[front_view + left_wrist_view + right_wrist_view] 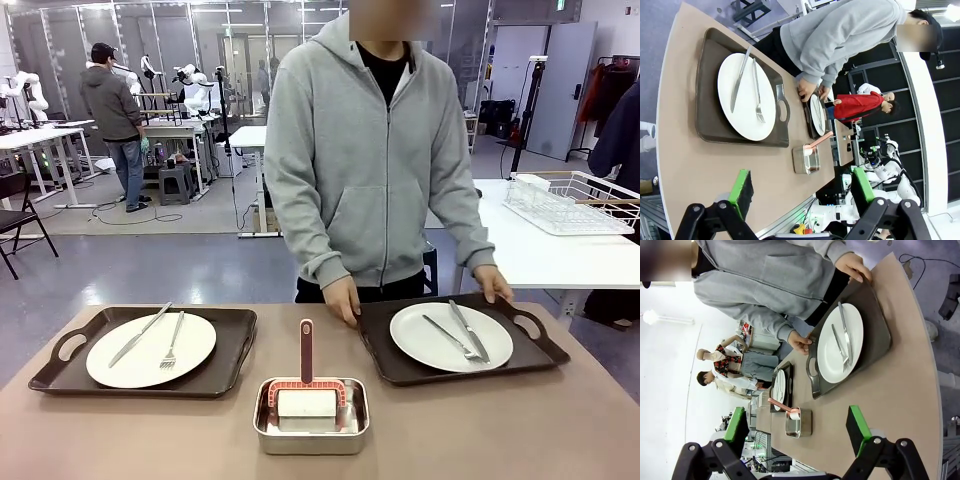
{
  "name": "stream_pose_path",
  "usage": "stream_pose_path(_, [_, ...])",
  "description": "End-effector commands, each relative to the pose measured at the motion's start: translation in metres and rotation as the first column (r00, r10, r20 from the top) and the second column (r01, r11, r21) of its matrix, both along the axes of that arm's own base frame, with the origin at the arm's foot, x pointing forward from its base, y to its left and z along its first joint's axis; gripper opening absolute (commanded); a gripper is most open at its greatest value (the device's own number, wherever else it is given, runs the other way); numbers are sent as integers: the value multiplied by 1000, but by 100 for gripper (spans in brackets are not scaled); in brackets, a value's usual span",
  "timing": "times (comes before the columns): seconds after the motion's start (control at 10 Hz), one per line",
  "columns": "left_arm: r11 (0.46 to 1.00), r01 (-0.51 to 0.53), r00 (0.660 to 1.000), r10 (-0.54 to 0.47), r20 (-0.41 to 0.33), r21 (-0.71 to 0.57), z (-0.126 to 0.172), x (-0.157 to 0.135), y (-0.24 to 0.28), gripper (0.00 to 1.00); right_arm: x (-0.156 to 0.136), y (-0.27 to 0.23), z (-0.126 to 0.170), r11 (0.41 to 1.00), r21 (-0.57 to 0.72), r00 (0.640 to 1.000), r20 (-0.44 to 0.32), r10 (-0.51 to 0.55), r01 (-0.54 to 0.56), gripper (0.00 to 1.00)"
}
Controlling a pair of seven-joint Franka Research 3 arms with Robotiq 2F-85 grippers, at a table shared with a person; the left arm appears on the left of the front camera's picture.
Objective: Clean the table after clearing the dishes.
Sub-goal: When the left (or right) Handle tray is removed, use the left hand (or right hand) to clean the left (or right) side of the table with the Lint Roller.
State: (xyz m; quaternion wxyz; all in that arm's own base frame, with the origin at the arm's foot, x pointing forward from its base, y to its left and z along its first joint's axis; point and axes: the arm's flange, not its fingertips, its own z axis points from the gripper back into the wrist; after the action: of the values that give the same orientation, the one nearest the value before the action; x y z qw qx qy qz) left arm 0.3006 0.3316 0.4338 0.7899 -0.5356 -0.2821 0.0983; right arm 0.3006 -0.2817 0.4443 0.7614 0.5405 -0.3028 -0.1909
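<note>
The tan-brown table (500, 440) carries two dark handled trays. On the left tray (60, 375) lies a white plate (195, 345) with a knife and fork; the same plate (767, 107) appears in the left wrist view. The right tray (545, 350) holds another white plate (410, 335) with cutlery, also seen as the plate (827, 352) in the right wrist view. A person in a grey hoodie has both hands (343, 300) on the right tray's far edge. My left gripper (802, 192) hangs open above the table's near side. My right gripper (797, 430) is open too, with nothing between its fingers.
A small steel pan (311, 435) with a red-handled scrubber (306, 352) stands at the near middle, between the trays. A white table with a wire dish rack (570, 203) is at the far right. The table's near corners are bare.
</note>
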Motion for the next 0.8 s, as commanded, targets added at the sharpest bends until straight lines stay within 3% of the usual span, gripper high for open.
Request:
stream_pose_path(0.0, [1000, 13, 1000, -13, 3, 5, 4, -4, 2, 100, -2, -1, 2, 1000, 2, 1000, 3, 8, -8, 100])
stream_pose_path(0.7, [1000, 13, 1000, -13, 3, 5, 4, -4, 2, 100, 0, 0, 0, 1000, 0, 1000, 0, 0, 0, 100])
